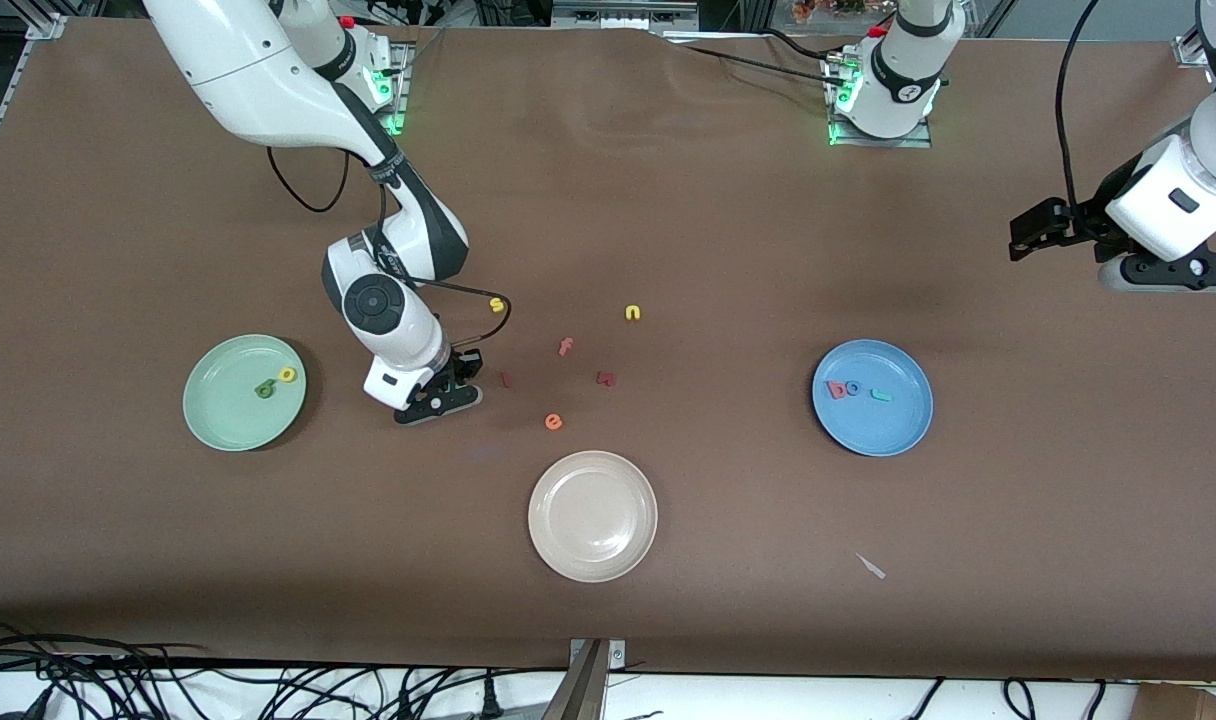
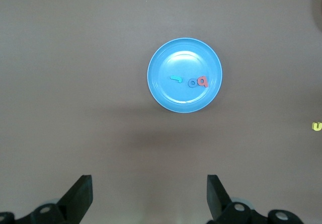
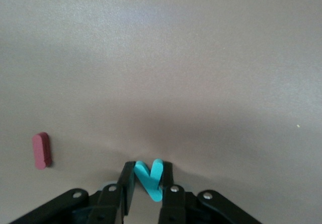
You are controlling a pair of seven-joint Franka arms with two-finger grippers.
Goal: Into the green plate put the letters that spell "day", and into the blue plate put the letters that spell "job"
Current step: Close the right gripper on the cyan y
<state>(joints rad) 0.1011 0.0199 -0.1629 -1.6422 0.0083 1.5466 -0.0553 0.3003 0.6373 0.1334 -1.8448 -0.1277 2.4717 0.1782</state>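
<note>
Several letters remain, among them the teal "y" (image 3: 150, 177), light, squashy foam on the surface beside the green plate (image 1: 208, 420). Your right end effector (image 3: 149, 194) pinches it; squeeze gently. Left end effector (image 2: 149, 196) waits, spread.

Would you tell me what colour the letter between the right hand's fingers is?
Teal; the "y" shows best in the right wrist view.

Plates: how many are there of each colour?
green plate: 1
blue plate: 1
cream plate: 1
total: 3
</note>
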